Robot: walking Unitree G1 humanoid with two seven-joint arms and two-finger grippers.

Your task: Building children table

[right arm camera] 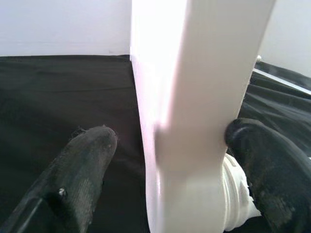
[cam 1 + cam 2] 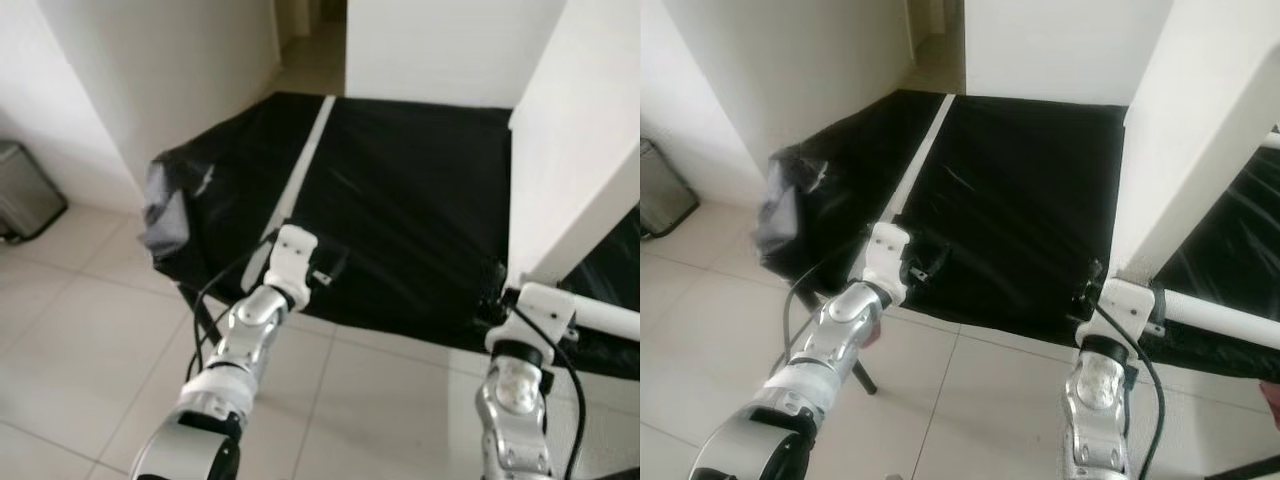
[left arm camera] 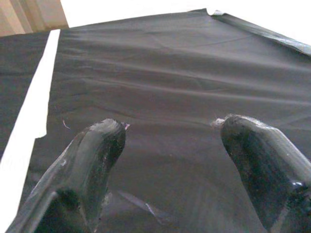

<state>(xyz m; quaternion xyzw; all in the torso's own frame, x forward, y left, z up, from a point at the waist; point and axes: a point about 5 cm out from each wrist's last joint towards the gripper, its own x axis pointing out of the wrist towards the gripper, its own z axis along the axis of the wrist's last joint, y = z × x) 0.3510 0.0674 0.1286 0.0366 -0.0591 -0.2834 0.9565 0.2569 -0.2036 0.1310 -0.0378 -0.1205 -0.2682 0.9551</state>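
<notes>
A black sheet (image 2: 420, 200) covers a table ahead, crossed by a long white strip (image 2: 305, 160). A tall white tabletop stands upright on its right edge. My right gripper (image 1: 170, 136) is open around the tabletop's lower part. One finger (image 1: 262, 160) touches the tabletop (image 1: 194, 97) just above a ribbed white end (image 1: 238, 194); the other finger (image 1: 87, 155) is a little apart from it. A white rod (image 2: 1215, 318) runs off to the right by that wrist. My left gripper (image 3: 170, 131) hovers open over the near edge of the sheet (image 3: 170, 73), holding nothing.
A crumpled black bundle (image 2: 170, 210) lies at the sheet's left corner, with thin dark legs (image 2: 865, 375) below it. A grey bin (image 2: 25, 190) stands at the far left by the wall. White walls flank a passage (image 2: 310, 40) beyond the sheet. Pale tiles (image 2: 90, 340) lie nearer to me.
</notes>
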